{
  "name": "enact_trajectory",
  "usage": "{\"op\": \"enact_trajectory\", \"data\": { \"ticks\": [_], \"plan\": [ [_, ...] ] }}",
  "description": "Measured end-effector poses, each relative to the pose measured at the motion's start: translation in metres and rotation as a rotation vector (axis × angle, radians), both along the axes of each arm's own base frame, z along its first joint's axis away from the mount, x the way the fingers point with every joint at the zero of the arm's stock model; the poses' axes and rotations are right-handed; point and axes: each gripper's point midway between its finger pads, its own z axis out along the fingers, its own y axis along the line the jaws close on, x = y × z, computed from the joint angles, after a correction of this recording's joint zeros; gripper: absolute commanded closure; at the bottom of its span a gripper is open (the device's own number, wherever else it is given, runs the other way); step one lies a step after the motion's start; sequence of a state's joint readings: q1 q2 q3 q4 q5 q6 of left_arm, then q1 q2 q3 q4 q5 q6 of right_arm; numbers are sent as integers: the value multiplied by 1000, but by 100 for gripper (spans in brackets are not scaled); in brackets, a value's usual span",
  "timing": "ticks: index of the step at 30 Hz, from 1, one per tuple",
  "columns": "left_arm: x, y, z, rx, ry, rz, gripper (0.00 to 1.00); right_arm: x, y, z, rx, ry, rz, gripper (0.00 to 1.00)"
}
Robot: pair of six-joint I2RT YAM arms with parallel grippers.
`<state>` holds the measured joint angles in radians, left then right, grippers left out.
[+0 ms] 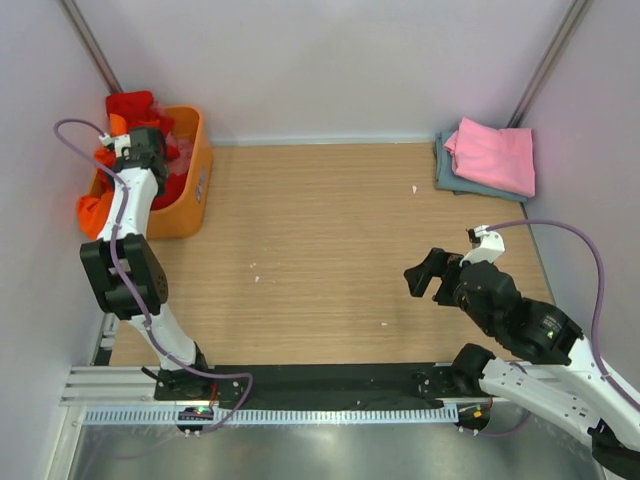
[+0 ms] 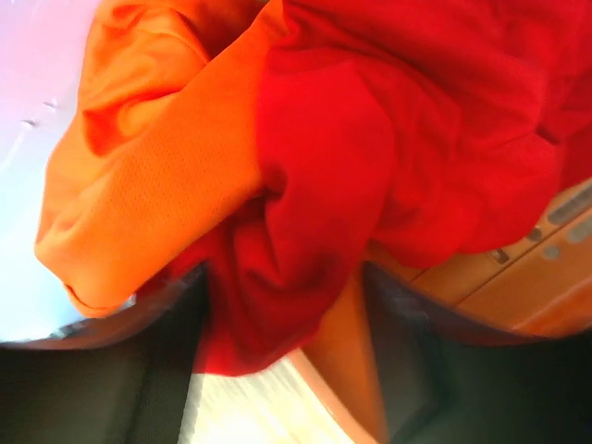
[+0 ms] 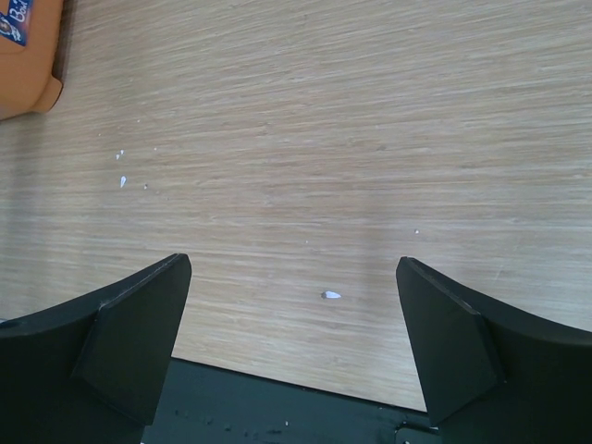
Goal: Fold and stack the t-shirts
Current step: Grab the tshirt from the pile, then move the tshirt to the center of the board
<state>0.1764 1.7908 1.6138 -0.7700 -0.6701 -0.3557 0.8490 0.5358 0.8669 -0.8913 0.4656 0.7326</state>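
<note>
Left wrist view: the left gripper (image 2: 282, 296) straddles a fold of the crumpled bright red cloth t-shirt (image 2: 370, 157) in the rigid orange plastic basket (image 1: 197, 185); whether it grips cannot be told. It should pinch red only, then lift straight. The right gripper (image 3: 294, 277) hangs spread, empty

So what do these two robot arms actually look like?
The left arm and right arm have white tube-like links and chunky black joint housings, with a thin purple cable looping along each. The left pincer and right pincer are black, each with two wedge-shaped fingers.

Blue sticker (image 3: 17, 18) on basket (image 3: 32, 79): print unreadable.
</note>
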Motion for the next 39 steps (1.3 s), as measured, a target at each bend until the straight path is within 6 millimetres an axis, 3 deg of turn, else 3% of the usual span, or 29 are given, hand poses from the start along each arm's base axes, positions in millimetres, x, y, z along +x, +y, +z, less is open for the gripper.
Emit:
{"op": "enact_trajectory", "data": {
  "ticks": [1, 2, 3, 4, 8, 11, 14, 16, 18, 19, 21, 22, 24, 26, 27, 28, 30, 32, 34, 36, 38, 39],
  "plan": [
    [-1, 2, -2, 2, 10, 4, 50, 0, 0, 0, 0, 0, 1, 0],
    [-3, 3, -3, 5, 19, 5, 77, 0, 0, 0, 0, 1, 2, 0],
    [-3, 4, -3, 6, 18, 11, 94, 0, 0, 0, 0, 2, 2, 0],
    [-4, 6, -2, 9, 20, 13, 100, 0, 1, 0, 1, 3, 4, 0],
    [-3, 4, 0, -7, 15, -2, 100, 0, 1, 0, 1, 3, 4, 0],
    [1, -10, 21, -22, -32, -30, 100, 0, 1, 0, 0, 3, 4, 0],
    [30, -43, 89, -32, -195, -124, 100, 0, 1, -1, -4, 6, 4, 0],
    [53, -90, 172, -37, -400, -252, 100, 1, 2, -3, -11, 11, 4, 0],
    [54, -155, 268, -67, -654, -422, 100, 2, 2, -4, -20, 15, 3, 0],
    [43, -190, 314, -96, -785, -523, 100, 2, 2, -4, -23, 14, 0, 0],
    [2, -243, 372, -174, -958, -699, 100, 3, 0, -5, -29, 12, -7, 0],
    [-26, -256, 392, -210, -1018, -767, 100, 3, 0, -5, -30, 11, -9, 0],
    [-71, -249, 411, -233, -1110, -800, 97, 3, -3, -4, -41, 10, -19, 0],
    [-104, -228, 408, -224, -1144, -770, 81, 3, -7, 0, -46, 5, -31, 0],
    [-118, -219, 404, -217, -1162, -758, 55, 2, -10, 5, -47, -1, -38, 0],
    [-127, -215, 396, -213, -1156, -755, 1, 2, -13, 11, -40, -11, -47, 0],
    [-127, -215, 365, -235, -1103, -742, 0, 0, -21, 28, -16, -42, -69, 0],
    [-112, -220, 316, -258, -980, -722, 0, -4, -29, 47, 22, -82, -89, 0],
    [-91, -229, 237, -288, -768, -701, 0, -9, -38, 68, 66, -120, -100, 0],
    [-84, -234, 161, -312, -571, -677, 0, -12, -41, 81, 99, -146, -100, 0],
    [-98, -232, 90, -334, -376, -652, 0, -13, -38, 84, 109, -145, -86, 0],
    [-112, -229, 63, -345, -306, -639, 0, -13, -34, 81, 104, -130, -69, 0]
  ]
}}
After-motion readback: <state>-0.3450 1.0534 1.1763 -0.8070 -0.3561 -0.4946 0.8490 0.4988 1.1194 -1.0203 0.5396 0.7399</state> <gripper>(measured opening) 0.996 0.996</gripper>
